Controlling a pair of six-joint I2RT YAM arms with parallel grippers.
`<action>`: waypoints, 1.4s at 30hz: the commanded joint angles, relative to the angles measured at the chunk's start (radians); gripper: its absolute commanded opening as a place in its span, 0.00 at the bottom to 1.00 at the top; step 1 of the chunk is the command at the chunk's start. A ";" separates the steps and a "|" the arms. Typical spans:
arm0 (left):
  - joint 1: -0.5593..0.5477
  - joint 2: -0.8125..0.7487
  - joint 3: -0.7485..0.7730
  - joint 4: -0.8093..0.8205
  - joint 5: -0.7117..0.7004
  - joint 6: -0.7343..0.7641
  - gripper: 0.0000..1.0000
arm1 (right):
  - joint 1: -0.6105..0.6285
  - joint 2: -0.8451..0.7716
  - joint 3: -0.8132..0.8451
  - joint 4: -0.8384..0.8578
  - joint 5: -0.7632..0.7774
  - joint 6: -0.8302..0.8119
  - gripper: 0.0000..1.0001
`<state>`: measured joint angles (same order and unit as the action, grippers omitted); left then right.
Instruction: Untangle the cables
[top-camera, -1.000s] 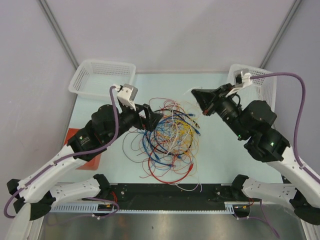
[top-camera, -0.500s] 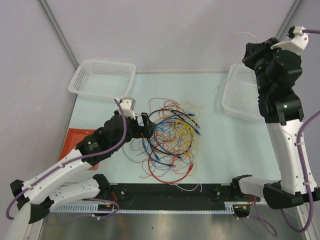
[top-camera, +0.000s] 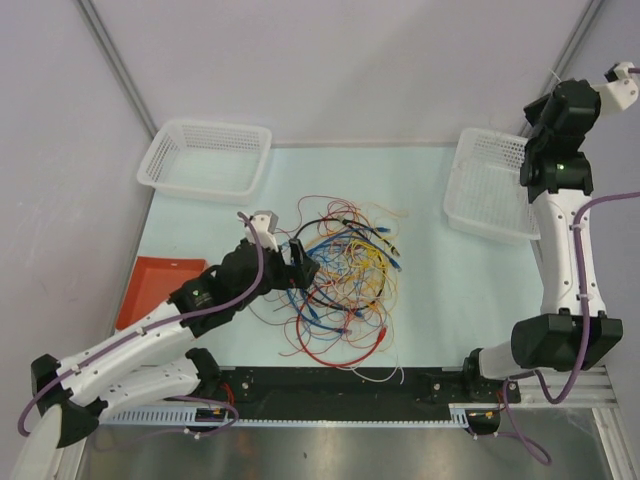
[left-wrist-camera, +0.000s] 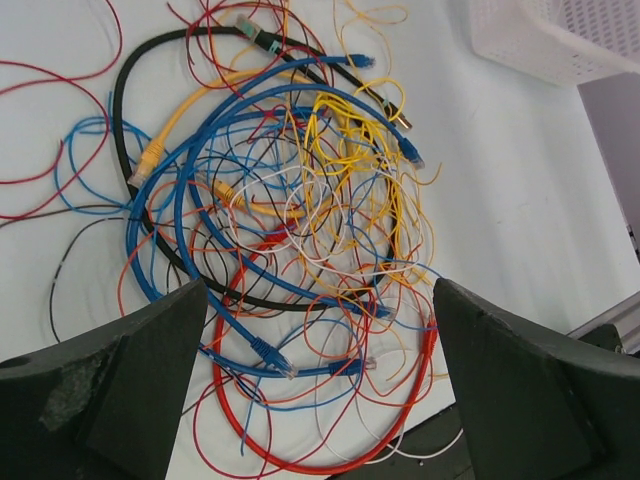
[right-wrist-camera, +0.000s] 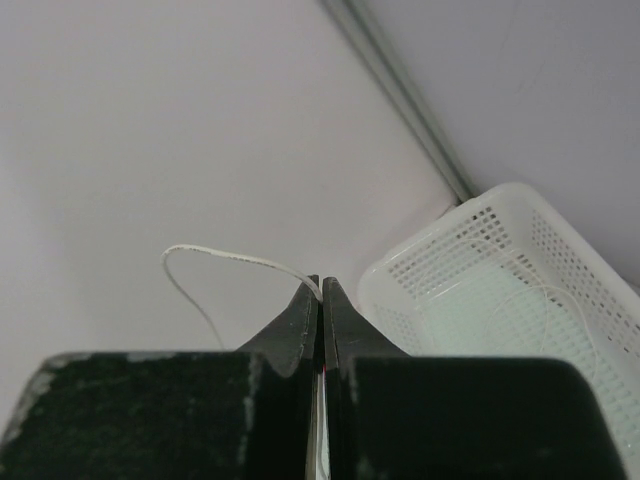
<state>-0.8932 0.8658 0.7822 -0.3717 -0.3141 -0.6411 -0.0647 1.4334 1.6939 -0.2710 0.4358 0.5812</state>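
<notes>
Overhead, the cables (top-camera: 340, 280) lie tangled at the middle of the table (top-camera: 450, 300), with the left gripper (top-camera: 303, 265) at their left edge; from the left wrist, its jaws stand spread wide over the tangle; from the right wrist, the right gripper (right-wrist-camera: 321, 285), pressed together, pinches a thin white wire (right-wrist-camera: 230, 258) beside the white basket (right-wrist-camera: 500, 260).

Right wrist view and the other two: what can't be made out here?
Right wrist: the white wire pinched in the shut right gripper drops behind that gripper, so its far end is hidden.
Top external: that wire is too thin to trace.
Left wrist: the open left gripper covers the lower corners of the cables; the top and left edges cut off red loops.
</notes>
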 joint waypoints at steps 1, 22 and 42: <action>0.005 0.015 -0.073 0.083 0.064 -0.081 1.00 | -0.053 0.034 0.025 0.098 0.057 0.092 0.00; 0.007 0.114 -0.078 0.088 0.093 -0.118 1.00 | -0.072 0.193 -0.013 -0.030 0.034 0.115 0.84; 0.125 0.223 -0.006 0.072 0.164 -0.051 0.94 | 0.765 -0.357 -0.635 -0.042 -0.246 -0.037 0.77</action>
<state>-0.7734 1.0363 0.7799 -0.3458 -0.2268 -0.7139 0.6067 1.2037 1.1786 -0.2348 0.1368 0.5964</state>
